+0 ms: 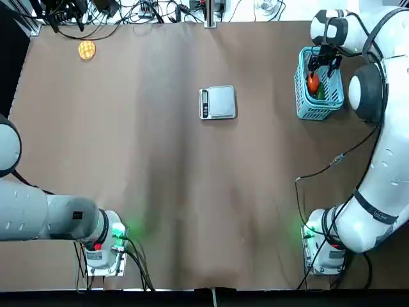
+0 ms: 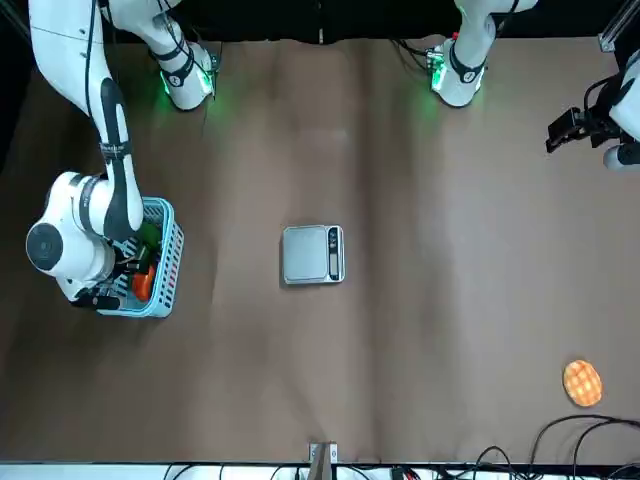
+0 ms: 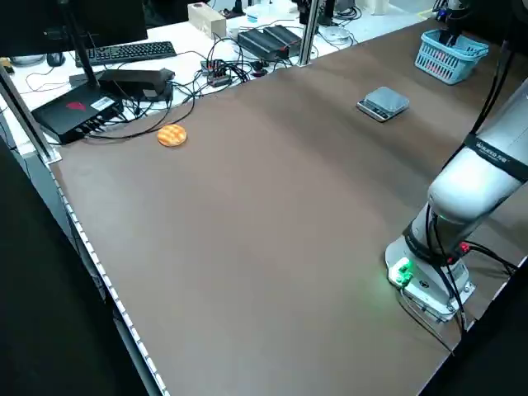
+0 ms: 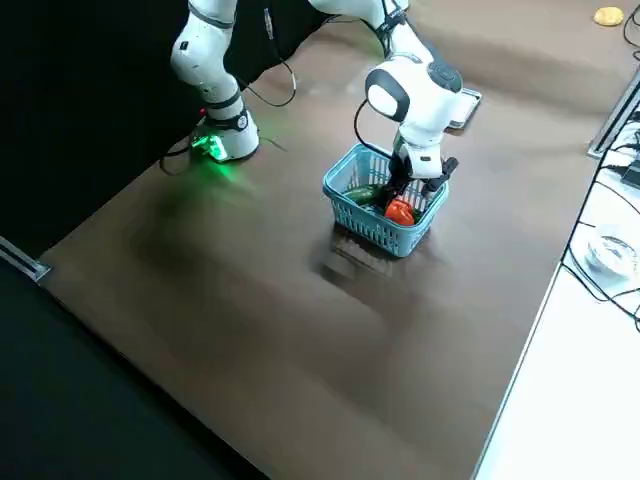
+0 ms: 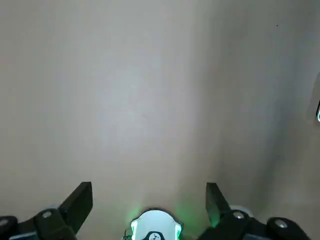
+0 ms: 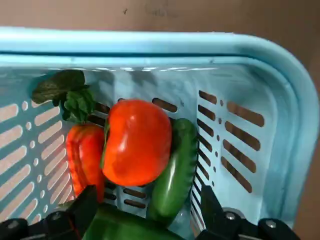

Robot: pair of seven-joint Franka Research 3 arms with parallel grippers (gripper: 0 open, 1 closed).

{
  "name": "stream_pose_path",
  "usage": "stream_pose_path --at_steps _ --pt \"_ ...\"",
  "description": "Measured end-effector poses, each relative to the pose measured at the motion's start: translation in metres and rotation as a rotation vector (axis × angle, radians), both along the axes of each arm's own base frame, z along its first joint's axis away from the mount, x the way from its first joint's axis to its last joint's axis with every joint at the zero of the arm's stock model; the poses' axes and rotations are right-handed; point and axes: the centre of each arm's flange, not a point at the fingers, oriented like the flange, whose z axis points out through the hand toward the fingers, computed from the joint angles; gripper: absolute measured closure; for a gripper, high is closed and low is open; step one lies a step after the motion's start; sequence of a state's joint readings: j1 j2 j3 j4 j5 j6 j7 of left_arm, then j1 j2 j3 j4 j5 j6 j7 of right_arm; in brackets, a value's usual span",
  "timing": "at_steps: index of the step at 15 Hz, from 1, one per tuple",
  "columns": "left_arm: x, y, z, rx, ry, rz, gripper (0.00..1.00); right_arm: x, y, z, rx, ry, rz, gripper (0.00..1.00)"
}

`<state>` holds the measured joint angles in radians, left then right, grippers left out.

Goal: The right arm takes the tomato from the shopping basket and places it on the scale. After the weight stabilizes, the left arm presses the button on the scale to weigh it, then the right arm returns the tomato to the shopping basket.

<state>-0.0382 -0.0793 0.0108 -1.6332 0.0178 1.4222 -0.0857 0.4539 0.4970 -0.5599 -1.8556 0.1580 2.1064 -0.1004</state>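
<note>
Around the scale (image 1: 218, 102) your table (image 1: 160, 179) lies open; right of it, basket walls (image 6: 260, 100) and what looks like a cucumber (image 6: 175, 170) crowd the tomato (image 6: 137, 142).

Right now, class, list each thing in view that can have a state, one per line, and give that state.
Right gripper: open, lowered into the basket above the tomato.
Left gripper: open, empty, parked at the table's left edge.
Tomato: in the basket, not gripped.
Shopping basket: upright, holding vegetables.
Scale: platform bare.
Waffle disc: lying flat, far corner.
</note>
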Motion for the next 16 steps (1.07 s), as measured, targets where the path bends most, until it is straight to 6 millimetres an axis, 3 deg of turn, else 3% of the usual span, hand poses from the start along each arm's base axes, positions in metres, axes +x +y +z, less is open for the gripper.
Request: stream_pose_path --at_steps 5,8,10,13,14,16 --pt "0.0 0.0 0.0 0.0 0.0 0.0 0.0 0.002 0.0 0.003 -0.001 -0.007 0.0 0.04" --pt "0.0 0.0 0.0 0.0 0.001 0.0 0.0 0.014 0.0 0.031 0.004 -0.064 0.005 0.0" --pt "0.0 0.0 0.0 0.0 0.001 0.001 0.0 0.022 -0.001 0.075 0.026 -0.131 0.004 0.0" --pt "0.0 0.0 -0.001 -0.001 0.001 0.0 0.0 0.02 -0.002 0.159 0.084 -0.211 0.004 0.0" --pt "0.0 0.0 0.0 -0.002 0.001 0.0 0.0 0.006 -0.001 0.209 0.132 -0.202 0.019 0.0" --pt "0.0 0.0 0.0 -0.002 -0.001 0.0 0.0 -0.013 0.0 0.245 0.181 -0.155 0.045 0.0"
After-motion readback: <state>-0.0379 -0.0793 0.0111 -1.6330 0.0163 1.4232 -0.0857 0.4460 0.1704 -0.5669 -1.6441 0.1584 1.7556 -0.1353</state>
